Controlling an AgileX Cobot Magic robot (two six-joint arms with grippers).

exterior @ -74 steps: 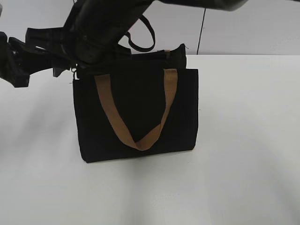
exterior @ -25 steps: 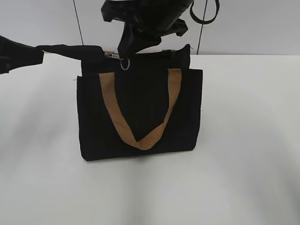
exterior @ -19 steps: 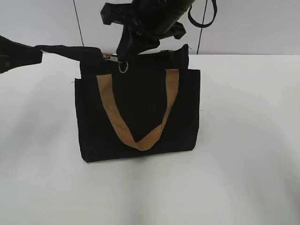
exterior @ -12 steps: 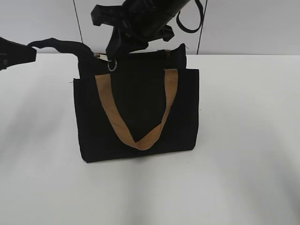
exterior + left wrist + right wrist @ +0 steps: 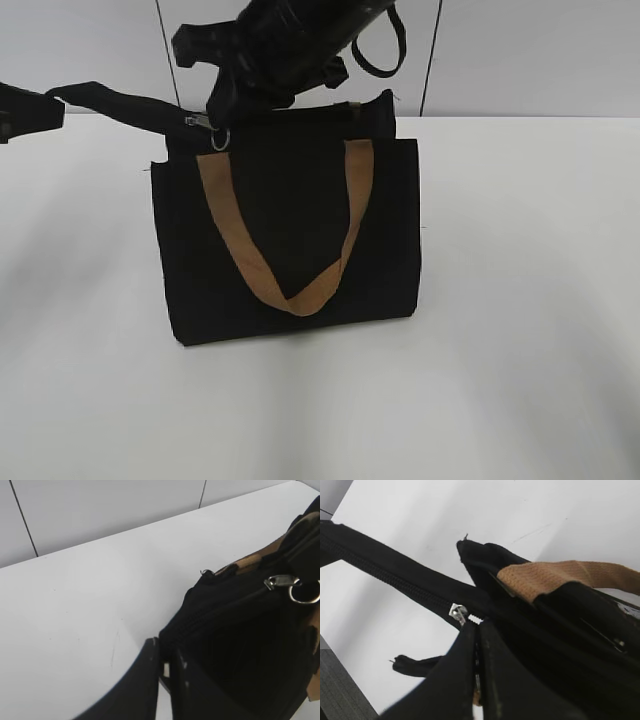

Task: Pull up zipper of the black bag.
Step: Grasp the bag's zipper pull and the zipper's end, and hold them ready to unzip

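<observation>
Zipper sits at the top left corner of the black bag, which stands upright on the white table. Exterior view: left gripper at the left edge holds the zip tail pulled out taut to the side; right gripper comes down from above onto the slider, ring dangling just under it. Tan handle hangs slack down the front.

Left wrist view: left gripper fingers pressed together on the black zip tape end, slider and metal ring further along, near the frame's right edge.

Right wrist view: right gripper fingers closed tight right at the silver slider — looks clamped on the pull, teeth track running off to the upper left.

Handling: soft, light fabric, folds easily — needs counter-tension on the tail. Pull tab is small and slick; grip it squarely.
</observation>
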